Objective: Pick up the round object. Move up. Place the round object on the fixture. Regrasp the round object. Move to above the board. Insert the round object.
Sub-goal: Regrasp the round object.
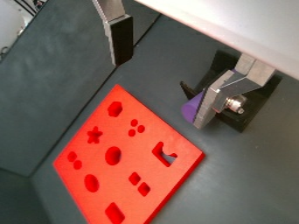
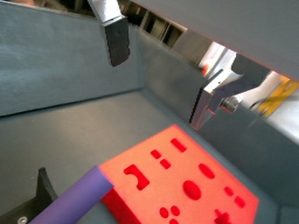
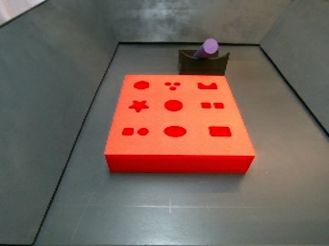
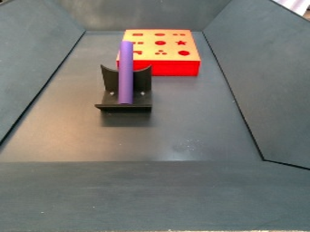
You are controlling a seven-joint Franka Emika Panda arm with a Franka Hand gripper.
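The purple round object [image 4: 125, 68] rests on the dark fixture [image 4: 144, 87], lying in its notch, with nothing holding it. It also shows in a side view [image 3: 210, 45] on the fixture [image 3: 202, 63], beyond the red board [image 3: 176, 120]. My gripper [image 1: 173, 68] is open and empty, high above the floor, and does not show in either side view. In a wrist view the peg [image 1: 193, 107] lies just beside one finger [image 1: 228, 94], with the board [image 1: 122, 157] below. In a wrist view [image 2: 163, 70] the gripper is above the peg [image 2: 76, 199] and the board [image 2: 181, 179].
Dark grey walls enclose the floor on all sides. The board [image 4: 164, 50] lies beyond the fixture in a side view. Part of the fixture [image 2: 45, 188] shows beside the peg in a wrist view.
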